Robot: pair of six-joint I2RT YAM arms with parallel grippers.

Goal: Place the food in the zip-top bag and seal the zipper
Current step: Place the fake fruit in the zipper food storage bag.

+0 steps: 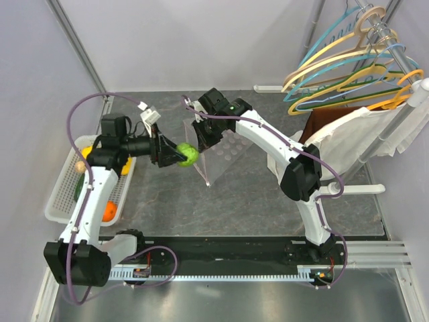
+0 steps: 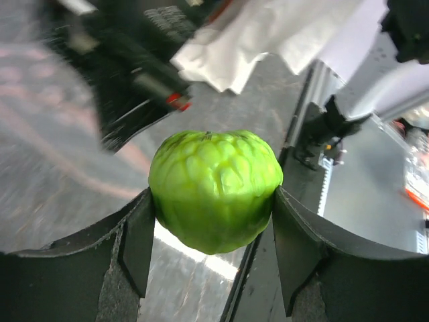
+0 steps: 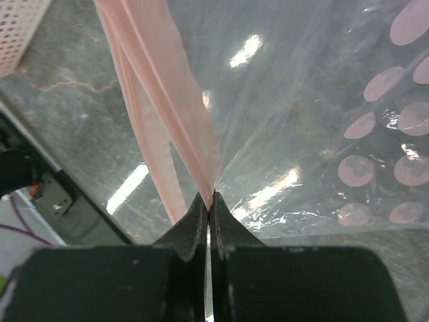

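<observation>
My left gripper is shut on a bumpy green fruit, held above the table just left of the bag's mouth; in the left wrist view the fruit fills the gap between the fingers. The clear dotted zip-top bag is lifted at its left edge. My right gripper is shut on the upper side of the pinkish zipper, holding the mouth apart. An orange piece and a yellow piece lie in the white basket.
The white mesh basket sits at the table's left edge. A rack of coloured hangers with a white cloth and brown cloth stands at the right back. A black rail runs along the near edge.
</observation>
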